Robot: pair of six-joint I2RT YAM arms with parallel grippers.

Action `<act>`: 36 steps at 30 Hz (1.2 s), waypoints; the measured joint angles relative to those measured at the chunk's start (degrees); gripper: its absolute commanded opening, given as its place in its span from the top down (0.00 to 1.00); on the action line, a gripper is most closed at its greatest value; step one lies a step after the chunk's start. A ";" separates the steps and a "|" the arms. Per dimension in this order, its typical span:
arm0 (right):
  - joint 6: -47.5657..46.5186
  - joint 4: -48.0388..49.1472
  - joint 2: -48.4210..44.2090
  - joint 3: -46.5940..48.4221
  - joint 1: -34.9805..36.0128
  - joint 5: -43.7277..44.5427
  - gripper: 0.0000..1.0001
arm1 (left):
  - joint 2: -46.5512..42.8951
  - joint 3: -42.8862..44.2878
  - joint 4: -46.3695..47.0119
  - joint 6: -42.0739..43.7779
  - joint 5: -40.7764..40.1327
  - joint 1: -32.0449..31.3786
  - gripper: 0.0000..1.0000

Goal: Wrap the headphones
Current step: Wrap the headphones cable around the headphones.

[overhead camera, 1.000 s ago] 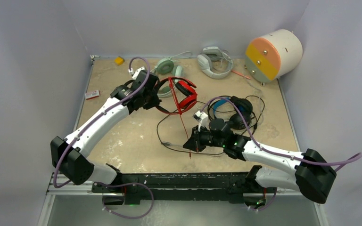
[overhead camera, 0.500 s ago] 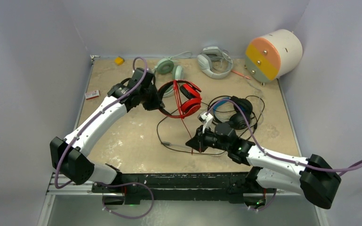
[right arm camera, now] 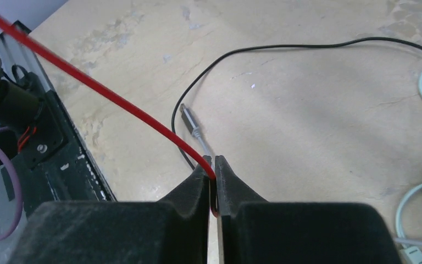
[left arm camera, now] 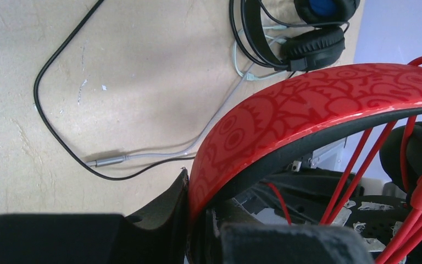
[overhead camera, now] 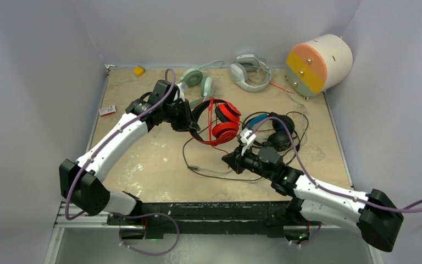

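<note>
Holding the red headset (overhead camera: pixel 220 118) up over the middle of the table (overhead camera: pixel 143 165), the left gripper (overhead camera: pixel 189 117) has its fingers clamped on the patterned headband. The right gripper (right arm camera: pixel 213 165), closer to the near edge, pinches the red cable (right arm camera: pixel 88 82) between fingers closed almost tip to tip. From that pinch the cable runs in a slack curve up toward the headset, where several red strands cross the hoop of the band. How many turns are laid cannot be told, but the wrap looks under way rather than finished, with a length of cable left to wind and its end to secure.

Two more headsets appear untouched. The black headset (overhead camera: pixel 277 132) lies on the table just right of the red one. Its black cable (overhead camera: pixel 189 151) sprawls in loose loops toward the near edge, passing beneath the right gripper. The mint headset (overhead camera: pixel 198 80) rests by the far edge behind the left arm, with a pale lead trailing loose from it along that edge. A grey headset (overhead camera: pixel 250 71), its cable already bundled on it, sits at the far edge beside a drum (overhead camera: pixel 318 63) in the far right corner.

By this showing, roughly a third of the job is in hand and only the grey headset looks complete.
</note>
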 measured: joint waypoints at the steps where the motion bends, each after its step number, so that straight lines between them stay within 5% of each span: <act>1: -0.61 -0.20 -0.92 -0.11 0.04 0.92 0.85 | 0.00 0.00 -0.15 0.35 0.46 -0.02 1.00; 4: -1.84 -0.96 -2.43 -0.11 0.13 2.95 0.77 | -0.04 0.00 -0.76 1.16 1.01 0.00 1.00; 20: -2.19 -0.17 8.96 0.79 0.15 -2.14 0.76 | -0.92 1.92 -11.39 -3.21 -17.35 0.09 1.00; 25: -2.19 1.46 11.47 2.45 0.15 -4.13 0.71 | -0.92 1.97 -12.61 -3.74 -18.64 0.11 1.00; 30: -2.08 2.14 11.74 2.71 0.15 -5.07 0.56 | -0.92 1.97 -12.63 -3.72 -18.58 0.11 1.00; 36: -1.99 1.64 10.64 2.71 0.15 -5.03 0.53 | -0.92 2.21 -12.74 -3.72 -18.73 0.11 1.00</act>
